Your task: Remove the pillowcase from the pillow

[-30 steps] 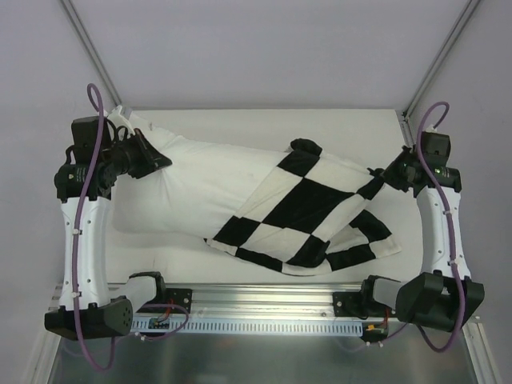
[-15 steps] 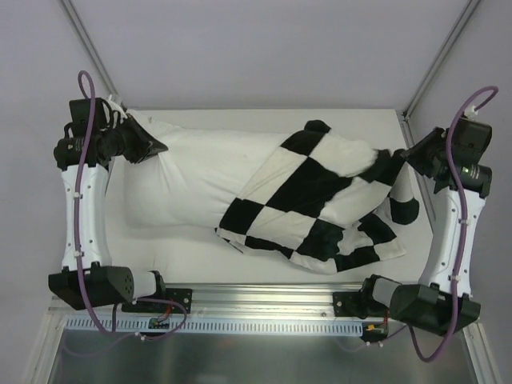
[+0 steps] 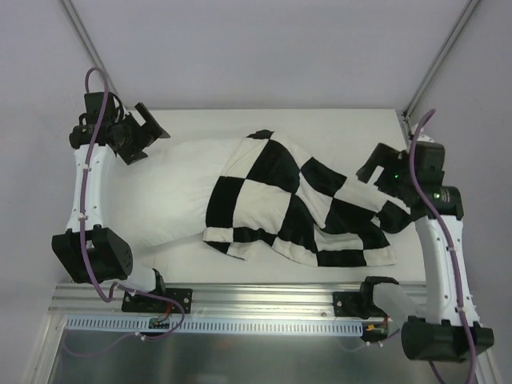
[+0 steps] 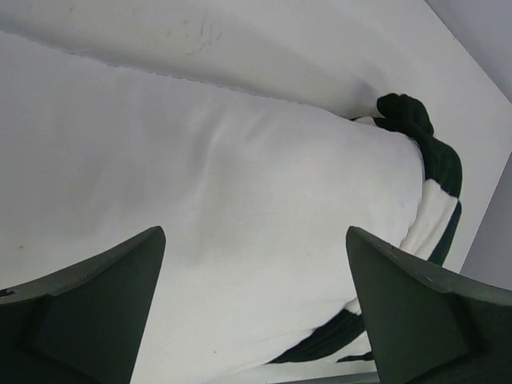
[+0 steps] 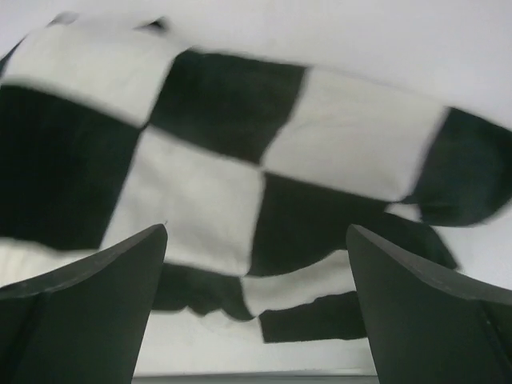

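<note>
The plain white pillow (image 3: 168,192) lies across the left and middle of the table. The black-and-white checkered pillowcase (image 3: 304,204) lies crumpled over its right part and spreads onto the table at the right. How much of the pillow is still inside it I cannot tell. My left gripper (image 3: 146,138) hovers open at the pillow's far left corner, holding nothing. In the left wrist view the gripper (image 4: 254,232) has the pillow (image 4: 240,152) below it and the pillowcase (image 4: 438,172) beyond. My right gripper (image 3: 370,166) is open by the pillowcase's right edge. In the right wrist view the gripper (image 5: 256,228) stands above the pillowcase (image 5: 216,128).
The white table (image 3: 336,124) ends in a metal rail (image 3: 264,302) at the near edge, where both arm bases are bolted. Slanted frame posts (image 3: 436,60) rise at the far corners. Purple cables loop from both arms.
Both grippers have opened. The left let go of the pillow's corner and the right let go of the pillowcase. The pillowcase has dropped into a crumpled heap further left.
</note>
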Robot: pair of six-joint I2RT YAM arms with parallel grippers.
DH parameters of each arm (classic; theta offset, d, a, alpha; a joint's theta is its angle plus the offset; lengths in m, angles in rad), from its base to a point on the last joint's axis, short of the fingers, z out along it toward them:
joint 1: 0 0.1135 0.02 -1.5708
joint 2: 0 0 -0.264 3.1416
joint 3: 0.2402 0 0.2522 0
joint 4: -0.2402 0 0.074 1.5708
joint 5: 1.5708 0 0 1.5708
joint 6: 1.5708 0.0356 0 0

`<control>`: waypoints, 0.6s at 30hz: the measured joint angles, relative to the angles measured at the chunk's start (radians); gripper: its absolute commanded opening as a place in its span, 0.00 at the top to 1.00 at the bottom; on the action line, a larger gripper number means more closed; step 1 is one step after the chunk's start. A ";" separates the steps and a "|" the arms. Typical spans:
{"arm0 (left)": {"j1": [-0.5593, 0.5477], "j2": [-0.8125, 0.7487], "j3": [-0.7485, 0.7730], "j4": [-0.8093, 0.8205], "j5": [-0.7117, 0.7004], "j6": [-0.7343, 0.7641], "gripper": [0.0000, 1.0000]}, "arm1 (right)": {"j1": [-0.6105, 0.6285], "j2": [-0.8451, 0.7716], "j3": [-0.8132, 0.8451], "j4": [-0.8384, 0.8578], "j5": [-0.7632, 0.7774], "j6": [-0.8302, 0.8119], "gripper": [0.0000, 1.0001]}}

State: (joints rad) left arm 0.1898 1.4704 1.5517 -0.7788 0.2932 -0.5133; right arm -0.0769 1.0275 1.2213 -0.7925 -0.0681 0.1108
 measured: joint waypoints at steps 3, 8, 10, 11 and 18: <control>-0.060 -0.030 -0.005 0.002 -0.042 0.024 0.02 | 0.228 -0.122 -0.126 0.021 0.000 0.003 0.00; -0.236 -0.179 -0.089 -0.006 -0.149 0.069 0.02 | 0.618 -0.219 -0.312 0.044 0.058 0.051 0.04; -0.307 -0.252 -0.154 -0.012 -0.175 0.081 0.01 | 0.756 -0.216 -0.360 0.055 0.098 0.071 0.04; -0.332 -0.288 -0.199 -0.014 -0.181 0.086 0.01 | 0.813 -0.200 -0.375 0.055 0.129 0.078 0.04; -0.346 -0.353 -0.480 -0.032 -0.225 0.073 0.01 | 1.020 0.073 -0.386 0.137 0.238 0.104 0.04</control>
State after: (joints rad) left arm -0.1562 1.1172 1.0718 -0.8112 0.0685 -0.4400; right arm 0.9432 1.1004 0.8349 -0.6556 0.1699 0.2150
